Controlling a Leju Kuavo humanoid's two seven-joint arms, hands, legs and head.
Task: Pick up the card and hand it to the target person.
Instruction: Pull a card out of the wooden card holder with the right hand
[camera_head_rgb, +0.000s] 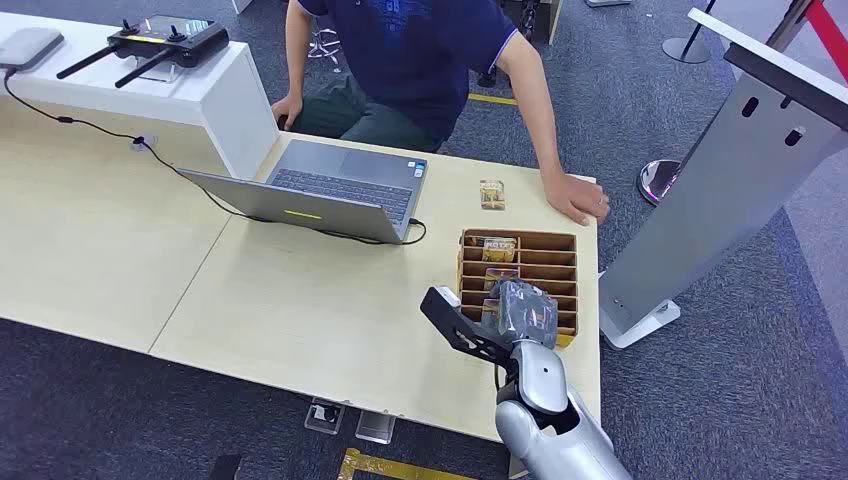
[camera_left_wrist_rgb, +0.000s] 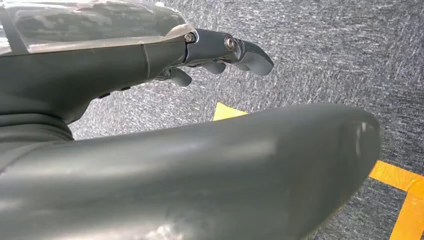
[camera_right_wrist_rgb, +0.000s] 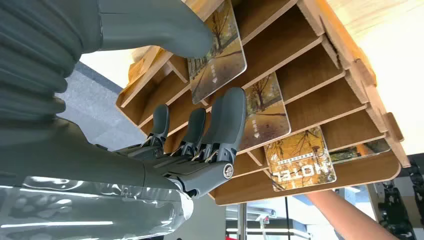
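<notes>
A wooden slotted card rack (camera_head_rgb: 520, 236) stands on the table's right end, with several autumn-print cards (camera_head_rgb: 498, 248) in it. My right hand (camera_head_rgb: 522, 310) hovers over the rack's near slots. In the right wrist view the rack (camera_right_wrist_rgb: 320, 55) is close. The thumb (camera_right_wrist_rgb: 165, 27) lies against the edge of one standing card (camera_right_wrist_rgb: 220, 55). The fingers (camera_right_wrist_rgb: 227, 117) reach toward a second card (camera_right_wrist_rgb: 267, 107), apart from the thumb. A card marked HOTEL (camera_right_wrist_rgb: 300, 157) sits further along. Another card (camera_head_rgb: 491, 194) lies flat on the table near the seated person's hand (camera_head_rgb: 578, 197). My left hand (camera_left_wrist_rgb: 125, 65) hangs above the carpet, fingers (camera_left_wrist_rgb: 240, 50) loosely extended, holding nothing.
An open laptop (camera_head_rgb: 340, 185) with a cable sits left of the rack. A white box carries a black controller (camera_head_rgb: 165, 40) at the back left. A tall white kiosk stand (camera_head_rgb: 720, 180) rises just right of the table. Yellow tape (camera_left_wrist_rgb: 400, 185) marks the floor.
</notes>
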